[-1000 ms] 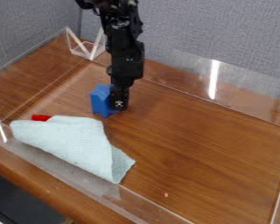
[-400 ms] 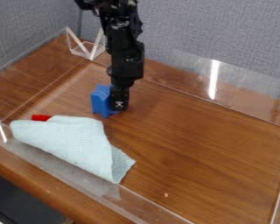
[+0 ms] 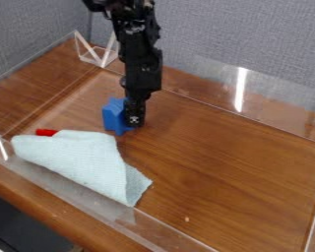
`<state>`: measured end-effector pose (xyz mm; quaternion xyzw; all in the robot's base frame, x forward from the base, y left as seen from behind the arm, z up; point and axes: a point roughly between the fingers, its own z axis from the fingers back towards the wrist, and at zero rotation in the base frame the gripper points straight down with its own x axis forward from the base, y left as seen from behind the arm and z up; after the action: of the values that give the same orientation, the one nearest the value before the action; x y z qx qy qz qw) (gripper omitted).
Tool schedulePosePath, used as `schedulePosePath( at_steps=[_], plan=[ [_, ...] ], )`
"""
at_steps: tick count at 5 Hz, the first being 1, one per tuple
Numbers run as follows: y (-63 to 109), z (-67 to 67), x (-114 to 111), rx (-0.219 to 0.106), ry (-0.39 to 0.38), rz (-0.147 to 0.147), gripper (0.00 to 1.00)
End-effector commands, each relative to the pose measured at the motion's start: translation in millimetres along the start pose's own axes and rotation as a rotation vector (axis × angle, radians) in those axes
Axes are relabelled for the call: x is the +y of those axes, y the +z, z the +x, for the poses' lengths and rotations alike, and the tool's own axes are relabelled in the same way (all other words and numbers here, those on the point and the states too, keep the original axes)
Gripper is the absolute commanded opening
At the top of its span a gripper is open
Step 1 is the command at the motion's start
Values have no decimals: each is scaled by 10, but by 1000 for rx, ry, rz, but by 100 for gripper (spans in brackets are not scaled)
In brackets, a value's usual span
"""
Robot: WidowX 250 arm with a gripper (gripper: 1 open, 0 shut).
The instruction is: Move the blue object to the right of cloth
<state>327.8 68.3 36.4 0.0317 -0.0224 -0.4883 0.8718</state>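
Observation:
The blue object (image 3: 113, 117) is a small bright blue block resting on the wooden table, just behind the cloth's far corner. My gripper (image 3: 131, 112) points straight down onto the block's right side, and its black fingers (image 3: 137, 106) close around that part, so it is shut on the block. The block's left half shows beside the fingers. The cloth (image 3: 88, 157) is a pale aqua rumpled towel lying at the front left, its pointed end reaching toward the front right.
A tiny red piece (image 3: 46, 132) lies left of the cloth's back edge. Clear plastic walls (image 3: 239, 89) ring the table. A clear plastic bracket (image 3: 88, 47) sits at the back left. Bare wood (image 3: 239, 157) spreads to the right of the cloth.

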Motion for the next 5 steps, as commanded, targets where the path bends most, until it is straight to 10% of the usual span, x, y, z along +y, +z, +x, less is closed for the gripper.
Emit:
schedulePosePath(
  at_steps=[1,5],
  plan=[
    [348,38,58,-16,-14,91,0],
    [799,203,-222,-15,-68,162,0]
  ],
)
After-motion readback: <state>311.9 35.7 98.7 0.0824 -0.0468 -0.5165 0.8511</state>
